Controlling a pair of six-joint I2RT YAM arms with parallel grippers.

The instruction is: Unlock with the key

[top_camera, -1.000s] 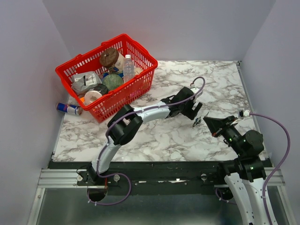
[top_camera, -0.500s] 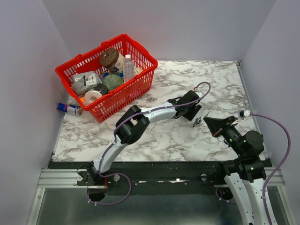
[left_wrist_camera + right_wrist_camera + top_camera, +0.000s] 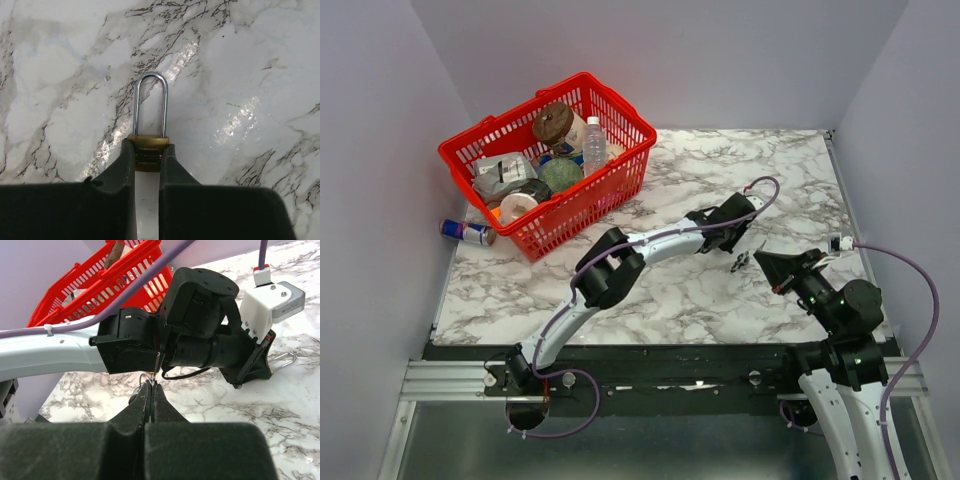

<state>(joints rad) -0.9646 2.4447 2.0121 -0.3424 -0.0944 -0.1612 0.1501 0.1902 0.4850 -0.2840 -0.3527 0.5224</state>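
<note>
top external: right tool (image 3: 752, 259) has the key (image 3: 740, 263) at its tip, above the table (image 3: 660, 295), right of centre, just beside the left arm (image 3: 650, 240) wrist. left wrist: left tool (image 3: 148, 152) pinching brass padlock (image 3: 148, 142) by its body, shackle pointing away, lock lying on table. right wrist: right tool pressed together on key, blade sticking up past fingertips.
</note>
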